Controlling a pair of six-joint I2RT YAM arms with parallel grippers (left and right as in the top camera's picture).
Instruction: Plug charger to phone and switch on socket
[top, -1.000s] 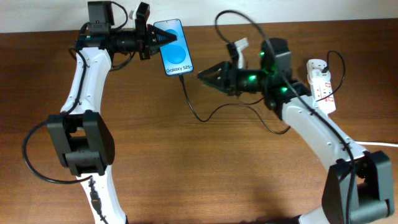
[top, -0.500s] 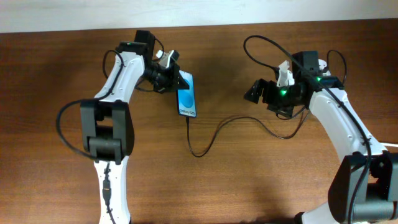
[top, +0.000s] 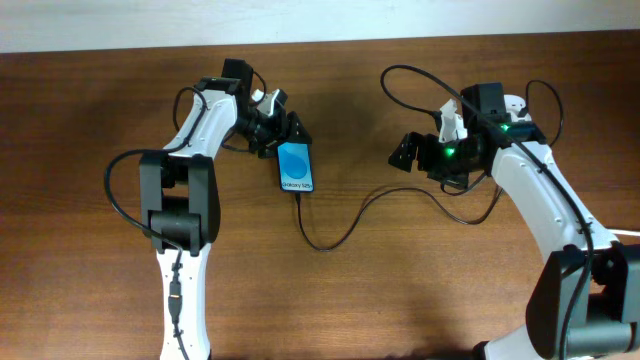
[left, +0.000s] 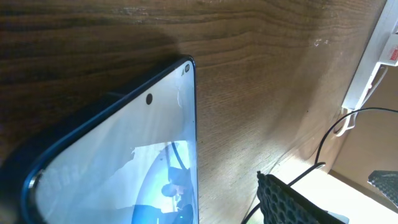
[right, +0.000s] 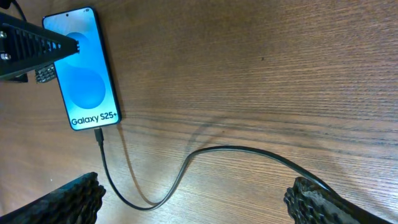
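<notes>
On brown wooden counter (top: 330, 300), slim black-edged blue-screen smartphone (top: 295, 167) lies with top end propped on left gripper's lower finger. Thin black charger cable (right: 214, 148) plugged into its lower end. Left gripper (top: 285, 138) at smartphone's top end, jaws parted, one pad clear of edge. Right gripper (top: 403, 155) well apart from smartphone, spread wide, empty. Narrow white power strip (left: 373, 62) farther off.

I see a wooden table (top: 400, 290), dark brown, with a fine grain running along its length from side to side. Beyond its far edge lies a pale, whitish strip (top: 300, 22); whether that is wall or floor I cannot tell. The light is even and seems to come from above, leaving only soft shadows on the wood. Up close the surface has a dull sheen, and one patch looks washed out and paler than the rest.
</notes>
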